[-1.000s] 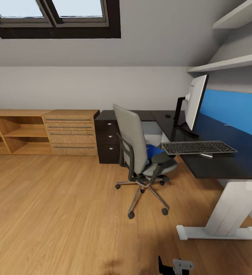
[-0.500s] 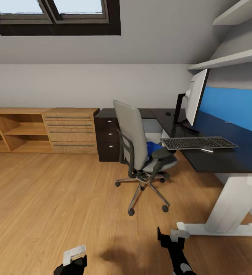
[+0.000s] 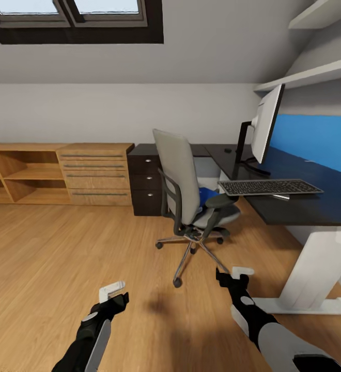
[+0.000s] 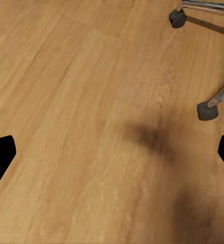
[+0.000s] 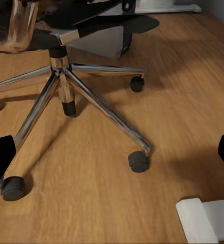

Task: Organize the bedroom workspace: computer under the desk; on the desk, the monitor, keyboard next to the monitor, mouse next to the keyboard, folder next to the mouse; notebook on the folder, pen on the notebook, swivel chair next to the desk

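Observation:
The grey swivel chair (image 3: pixel 182 178) stands on the wood floor, right at the black desk (image 3: pixel 315 209), with the blue folder (image 3: pixel 208 196) on its seat. On the desk are the monitor (image 3: pixel 266 123), the keyboard (image 3: pixel 269 187) in front of it and the small dark mouse (image 3: pixel 227 151) at the far end. A thin pale pen (image 3: pixel 280 196) lies by the keyboard's near edge. My left gripper (image 3: pixel 113 295) (image 4: pixel 112 152) and right gripper (image 3: pixel 233 276) (image 5: pixel 112 157) hover open and empty over the floor short of the chair. The chair's chrome base (image 5: pixel 66 86) lies before the right gripper.
A dark drawer unit (image 3: pixel 145 181) and wooden cabinets (image 3: pixel 95 175) line the back wall. The desk's white leg (image 3: pixel 320 268) and foot (image 5: pixel 201 218) stand just right of my right gripper. A pale grey box (image 5: pixel 104 43) sits under the desk behind the chair. Open floor lies to the left.
Both arms have risen into the head view, grippers now raised toward the chair. The whole picture shifted slightly, so the camera moved; chair and desk items stay put.

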Motion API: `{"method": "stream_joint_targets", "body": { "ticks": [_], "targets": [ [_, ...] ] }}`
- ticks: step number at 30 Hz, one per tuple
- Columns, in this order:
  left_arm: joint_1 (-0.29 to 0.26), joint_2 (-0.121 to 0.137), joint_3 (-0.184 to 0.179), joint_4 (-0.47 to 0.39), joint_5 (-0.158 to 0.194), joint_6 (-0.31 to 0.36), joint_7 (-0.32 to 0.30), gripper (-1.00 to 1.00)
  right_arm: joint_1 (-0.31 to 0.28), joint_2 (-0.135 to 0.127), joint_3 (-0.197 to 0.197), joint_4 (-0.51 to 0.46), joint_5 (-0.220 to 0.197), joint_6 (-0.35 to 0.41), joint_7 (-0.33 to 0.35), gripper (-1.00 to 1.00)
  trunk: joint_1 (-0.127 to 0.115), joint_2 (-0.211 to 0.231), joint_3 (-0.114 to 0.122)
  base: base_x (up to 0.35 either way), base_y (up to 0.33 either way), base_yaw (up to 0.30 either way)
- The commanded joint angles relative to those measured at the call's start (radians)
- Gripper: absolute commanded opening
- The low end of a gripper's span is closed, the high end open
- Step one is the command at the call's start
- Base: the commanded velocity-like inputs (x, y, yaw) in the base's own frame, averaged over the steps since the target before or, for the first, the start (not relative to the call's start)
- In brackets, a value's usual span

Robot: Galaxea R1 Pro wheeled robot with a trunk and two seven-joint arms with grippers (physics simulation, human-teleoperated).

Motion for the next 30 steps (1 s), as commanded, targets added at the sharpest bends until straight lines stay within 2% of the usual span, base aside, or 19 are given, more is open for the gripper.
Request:
{"method": "stream_joint_targets", "body": {
  "ticks": [1, 5, 13, 16, 18, 19, 20, 21, 24, 26, 27, 28, 30],
  "targets": [
    [-0.009, -0.001, 0.001, -0.002, 0.023, 0.009, 0.006, 1.00, -0.013, 0.000, 0.001, 0.004, -0.005, 0.002, -0.004, 1.00, 0.004, -0.008, -0.004, 0.000, 0.000, 0.000],
    [-0.035, -0.003, 0.000, -0.031, 0.064, 0.025, 0.009, 1.00, -0.052, -0.001, 0.000, 0.010, -0.006, 0.055, -0.019, 1.00, 0.012, -0.022, -0.018, 0.000, 0.000, 0.000],
    [-0.046, -0.007, -0.002, -0.149, 0.083, 0.101, 0.009, 1.00, -0.081, -0.002, 0.000, 0.005, -0.008, 0.118, -0.027, 1.00, 0.016, -0.024, -0.049, 0.000, 0.000, 0.000],
    [-0.047, -0.007, -0.003, -0.166, 0.085, 0.122, 0.008, 1.00, -0.088, 0.000, -0.008, 0.009, -0.026, 0.126, -0.028, 1.00, 0.017, -0.025, -0.061, 0.000, 0.000, 0.000],
    [-0.043, -0.005, -0.003, -0.201, 0.085, 0.129, 0.006, 1.00, -0.090, 0.000, -0.022, 0.011, -0.055, 0.129, -0.029, 1.00, 0.018, -0.025, -0.069, 0.000, 0.000, 0.000],
    [-0.013, -0.004, -0.003, -0.292, 0.085, 0.134, 0.004, 1.00, -0.091, -0.006, -0.033, 0.010, -0.088, 0.134, -0.030, 1.00, 0.019, -0.026, -0.072, 0.000, 0.000, 0.000],
    [0.006, -0.003, -0.004, -0.330, 0.085, 0.136, 0.004, 1.00, -0.091, -0.010, -0.036, 0.010, -0.100, 0.136, -0.030, 1.00, 0.019, -0.026, -0.076, 0.000, 0.000, 0.000],
    [0.054, -0.001, -0.008, -0.388, 0.085, 0.135, 0.002, 1.00, -0.091, -0.020, -0.039, 0.010, -0.124, 0.137, -0.030, 1.00, 0.020, -0.026, -0.080, 0.000, 0.000, 0.000],
    [0.164, 0.001, -0.034, -0.458, 0.085, 0.135, -0.001, 1.00, -0.092, -0.035, -0.042, 0.010, -0.166, 0.139, -0.030, 1.00, 0.021, -0.027, -0.092, 0.000, 0.000, 0.000],
    [0.183, 0.001, -0.062, -0.470, 0.085, 0.135, -0.001, 1.00, -0.092, -0.037, -0.041, 0.008, -0.173, 0.136, -0.030, 1.00, 0.022, -0.027, -0.099, 0.000, 0.000, 0.000],
    [0.193, 0.002, -0.095, -0.477, 0.085, 0.134, 0.000, 1.00, -0.092, -0.039, -0.043, 0.005, -0.178, 0.124, -0.031, 1.00, 0.022, -0.028, -0.103, 0.000, 0.000, 0.000],
    [0.194, 0.002, -0.105, -0.478, 0.085, 0.134, 0.000, 1.00, -0.092, -0.039, -0.043, 0.004, -0.179, 0.117, -0.031, 1.00, 0.023, -0.028, -0.107, 0.000, 0.000, 0.000],
    [0.200, 0.002, -0.131, -0.482, 0.085, 0.133, 0.001, 1.00, -0.092, -0.039, -0.042, 0.004, -0.184, 0.053, -0.030, 1.00, 0.024, -0.028, -0.115, 0.000, 0.000, 0.000]
  ]
}}
